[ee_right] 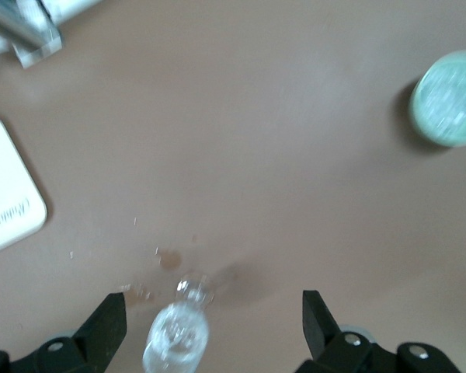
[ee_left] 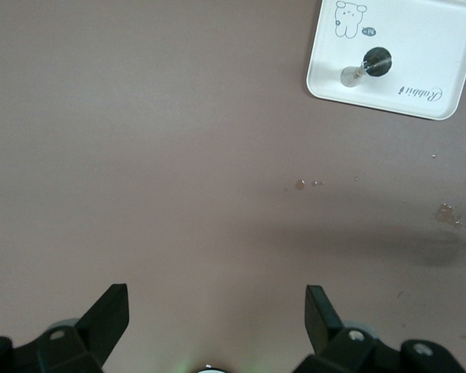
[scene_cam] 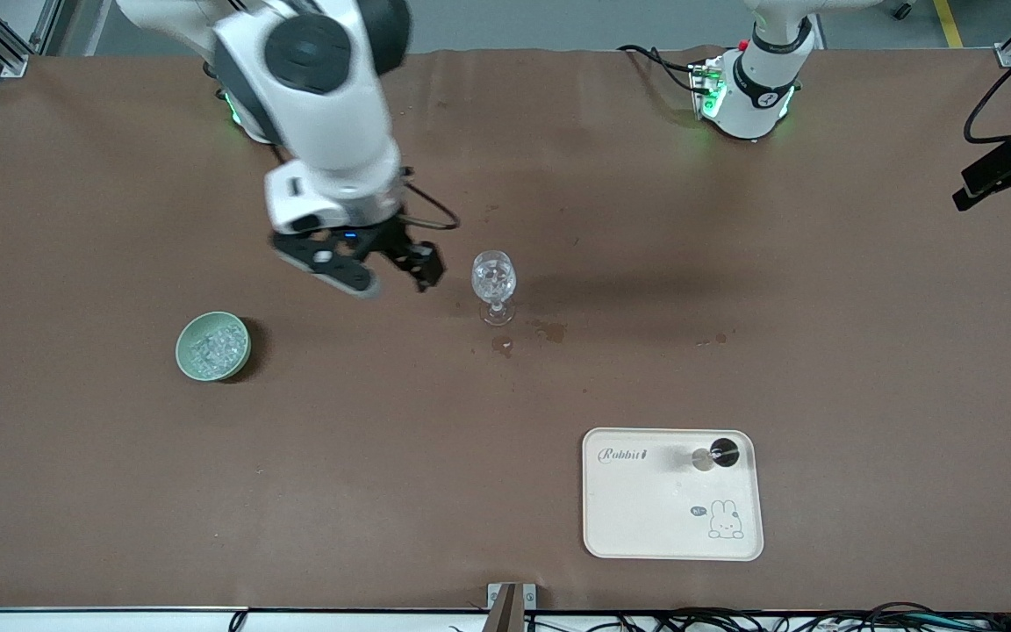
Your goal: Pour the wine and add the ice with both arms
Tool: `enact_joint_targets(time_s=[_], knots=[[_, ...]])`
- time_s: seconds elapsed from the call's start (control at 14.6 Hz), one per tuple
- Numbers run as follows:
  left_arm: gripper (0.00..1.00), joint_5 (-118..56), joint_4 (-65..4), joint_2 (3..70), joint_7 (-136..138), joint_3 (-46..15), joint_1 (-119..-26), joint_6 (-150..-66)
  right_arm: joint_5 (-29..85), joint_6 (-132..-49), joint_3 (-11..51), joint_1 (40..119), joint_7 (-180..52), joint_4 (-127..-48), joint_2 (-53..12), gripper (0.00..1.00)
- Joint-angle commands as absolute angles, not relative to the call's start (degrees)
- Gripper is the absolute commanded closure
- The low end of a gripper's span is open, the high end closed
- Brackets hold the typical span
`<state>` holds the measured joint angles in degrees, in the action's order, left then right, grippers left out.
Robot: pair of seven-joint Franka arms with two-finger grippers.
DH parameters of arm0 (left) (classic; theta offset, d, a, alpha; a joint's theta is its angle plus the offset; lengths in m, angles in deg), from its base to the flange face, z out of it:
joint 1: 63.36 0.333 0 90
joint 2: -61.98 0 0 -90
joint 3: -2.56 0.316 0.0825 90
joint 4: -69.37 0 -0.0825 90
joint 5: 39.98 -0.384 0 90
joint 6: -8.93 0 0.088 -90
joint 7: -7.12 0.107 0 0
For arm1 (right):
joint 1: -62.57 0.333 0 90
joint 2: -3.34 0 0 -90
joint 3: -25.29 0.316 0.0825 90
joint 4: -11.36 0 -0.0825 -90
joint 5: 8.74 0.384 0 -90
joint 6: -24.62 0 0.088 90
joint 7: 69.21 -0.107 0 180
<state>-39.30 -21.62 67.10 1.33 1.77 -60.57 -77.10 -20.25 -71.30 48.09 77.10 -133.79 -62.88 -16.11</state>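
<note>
R tool (scene_cam: 396, 279): hanging wide, empty, over bench (scene_cam: 75, 456) beside glass (scene_cam: 494, 279).
L tool (ee_left: 216, 311): waiting wide, empty.
Ice (scene_cam: 214, 346): sitting in bowl (scene_cam: 192, 364).

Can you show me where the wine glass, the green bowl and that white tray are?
wine glass (scene_cam: 494, 276), front view, on its clear bowl.
green bowl (scene_cam: 187, 334), front view, on its rim.
white tray (scene_cam: 646, 513), front view, on a bare part of its floor.
</note>
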Motion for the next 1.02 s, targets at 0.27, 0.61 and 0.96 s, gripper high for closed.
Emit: enact_joint_targets(time_s=[0.27,0.61,0.96], knots=[[0.0,-39.45,-23.27,68.4,0.53,-2.44,-60.99,-77.9,-20.08,-61.6,39.13,64.59,-105.12,-64.58,-4.85,0.0],[0.0,-39.72,-22.57,68.22,0.09,-3.51,-61.78,-77.29,-15.43,-59.31,25.58,64.33,-82.7,-65.8,-1.5,0.0],[0.0,-39.72,-18.26,65.59,0.7,-3.15,-61.52,-77.29,-11.12,-59.39,22.92,60.91,-73.87,-72.18,2.17,0.0]])
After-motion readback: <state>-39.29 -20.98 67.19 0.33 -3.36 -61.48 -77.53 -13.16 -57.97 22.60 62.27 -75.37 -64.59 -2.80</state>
